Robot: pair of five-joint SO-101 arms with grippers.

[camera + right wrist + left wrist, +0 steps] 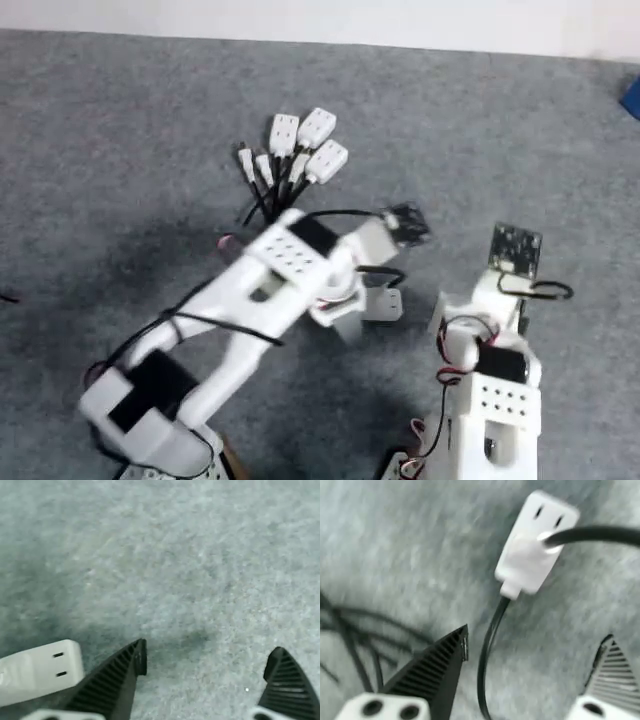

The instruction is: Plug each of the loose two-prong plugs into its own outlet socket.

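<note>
Spread and empty, the left gripper point(537, 635) hangs over a lone socket point(525, 565) at the centre of the table point(90, 130), apparently lining up a grasp clear of its cord point(490, 645), with plugs point(255, 165) at twelve o'clock and the right gripper point(208, 649), also spread, at three.

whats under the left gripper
A white socket with its black cord lies on grey carpet below the left gripper; a plug with another black cable sits in its face, hiding part of it.

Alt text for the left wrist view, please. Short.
A white outlet socket with two slots lies on the grey surface, beyond the open left gripper. Its black cord runs between the gripper's fingers; a plug with another black cable sits in its face.
</note>
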